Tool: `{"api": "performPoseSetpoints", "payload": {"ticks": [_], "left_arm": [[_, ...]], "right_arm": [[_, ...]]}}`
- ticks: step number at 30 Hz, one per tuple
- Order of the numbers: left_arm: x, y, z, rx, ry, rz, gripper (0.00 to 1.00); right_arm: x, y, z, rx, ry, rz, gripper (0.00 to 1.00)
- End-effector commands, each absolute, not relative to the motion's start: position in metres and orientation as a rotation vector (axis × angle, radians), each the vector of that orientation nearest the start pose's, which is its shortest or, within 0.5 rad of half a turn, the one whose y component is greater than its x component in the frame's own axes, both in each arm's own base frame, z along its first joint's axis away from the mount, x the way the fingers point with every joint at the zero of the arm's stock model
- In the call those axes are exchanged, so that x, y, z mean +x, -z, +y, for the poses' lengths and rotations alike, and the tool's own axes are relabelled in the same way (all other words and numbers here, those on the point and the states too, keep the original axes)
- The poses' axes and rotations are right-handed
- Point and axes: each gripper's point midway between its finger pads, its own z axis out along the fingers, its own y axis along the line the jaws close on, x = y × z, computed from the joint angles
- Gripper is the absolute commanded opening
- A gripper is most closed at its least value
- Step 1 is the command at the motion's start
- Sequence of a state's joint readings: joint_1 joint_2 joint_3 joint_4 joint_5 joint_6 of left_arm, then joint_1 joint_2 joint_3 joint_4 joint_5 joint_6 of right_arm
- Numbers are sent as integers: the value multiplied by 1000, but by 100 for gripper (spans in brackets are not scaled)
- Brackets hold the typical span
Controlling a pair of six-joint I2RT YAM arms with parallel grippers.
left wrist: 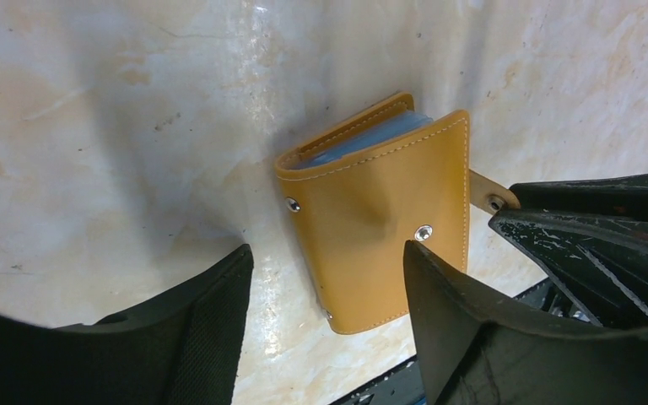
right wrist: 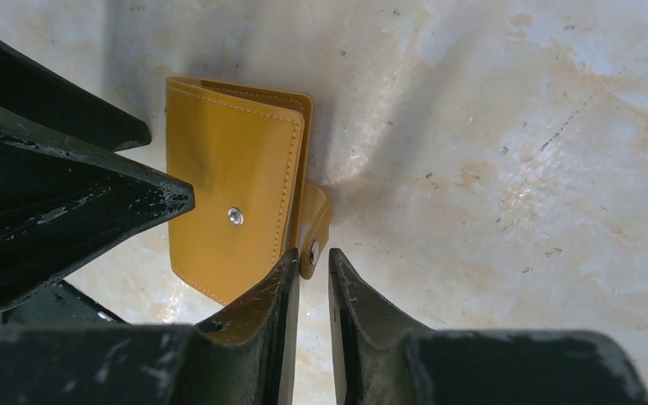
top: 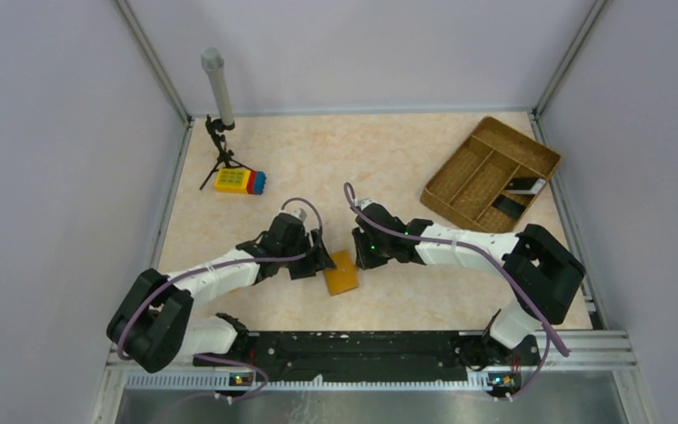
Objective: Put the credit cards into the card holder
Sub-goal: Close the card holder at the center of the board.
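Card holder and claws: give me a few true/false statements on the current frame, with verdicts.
1. The card holder lies on the table between the left claw and the right claw. True.
2. The card holder is spread flat open. False: it is folded over, with its strap unsnapped.
3. The left claw is shut. False: its fingers stand wide apart.
4. Dark cards lie in the woven tray. True.
5. The toy block sits in the tray. False: it is on the table beside the tripod.
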State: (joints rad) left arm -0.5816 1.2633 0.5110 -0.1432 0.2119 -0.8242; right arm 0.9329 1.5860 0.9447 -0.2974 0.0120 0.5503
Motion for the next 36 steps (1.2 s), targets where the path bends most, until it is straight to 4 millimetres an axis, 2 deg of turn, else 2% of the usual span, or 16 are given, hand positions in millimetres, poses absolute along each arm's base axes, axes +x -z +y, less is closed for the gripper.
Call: {"api": "performPoseSetpoints", "payload": {"ticks": [1, 4, 6, 15, 18, 36], "left_arm": [[205, -25, -208, -230, 728, 2662, 65], [203, -19, -207, -219, 691, 2679, 61], [202, -14, -205, -210, 650, 2697, 59], [197, -2, -197, -135, 455, 2751, 49], [200, 2, -194, -121, 387, 2753, 45], [196, 5, -197, -88, 346, 2764, 38]], "right_arm": [[222, -70, 328, -479, -607, 2509, 14], [223, -72, 327, -472, -607, 2502, 8], [223, -74, 327, -472, -604, 2501, 7], [225, -81, 322, -459, -578, 2490, 23], [226, -85, 322, -458, -578, 2479, 23], [227, -98, 319, -434, -590, 2451, 19]]}}
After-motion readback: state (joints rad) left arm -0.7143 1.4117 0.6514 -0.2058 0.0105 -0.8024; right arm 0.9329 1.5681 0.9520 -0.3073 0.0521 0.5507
